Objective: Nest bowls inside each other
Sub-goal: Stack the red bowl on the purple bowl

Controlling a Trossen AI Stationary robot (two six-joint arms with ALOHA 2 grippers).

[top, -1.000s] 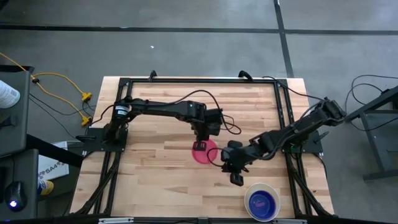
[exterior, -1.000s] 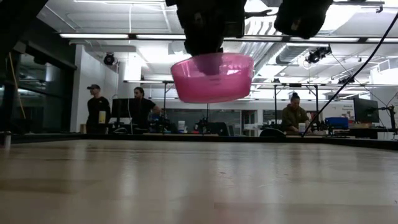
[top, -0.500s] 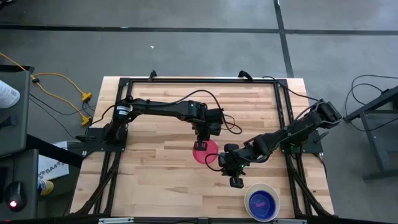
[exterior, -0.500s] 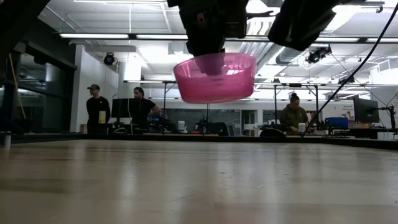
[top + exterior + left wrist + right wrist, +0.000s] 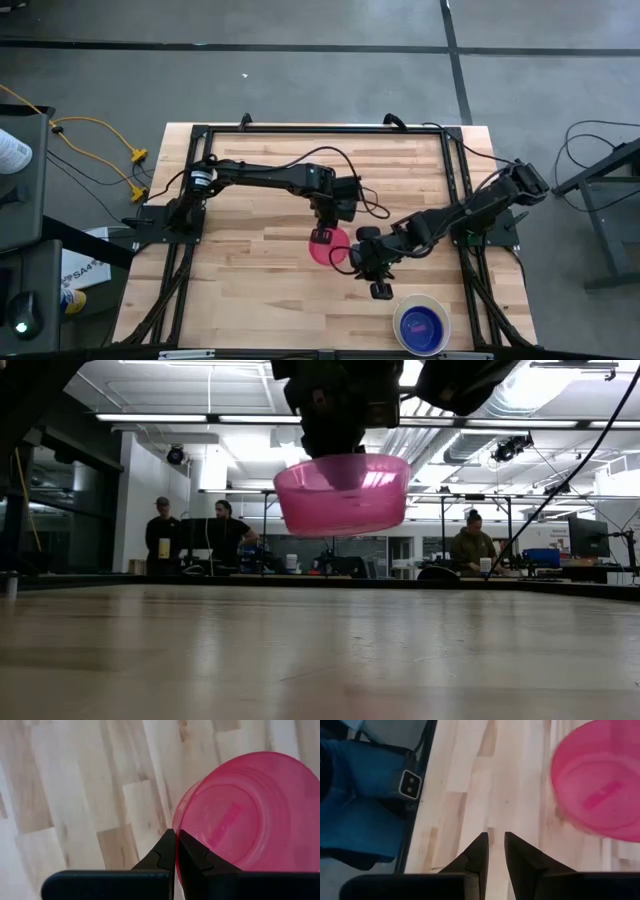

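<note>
Above table centre, left gripper jaws clamp pink bowl rim; right gripper jaws narrow, empty.

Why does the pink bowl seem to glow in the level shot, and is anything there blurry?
Low view: the pink bowl, lifted off the table by the left gripper, is translucent and backlit by bright ceiling strip lights, so it glows; the near tabletop is soft and out of focus. High view: even light, only faint shadows.
</note>
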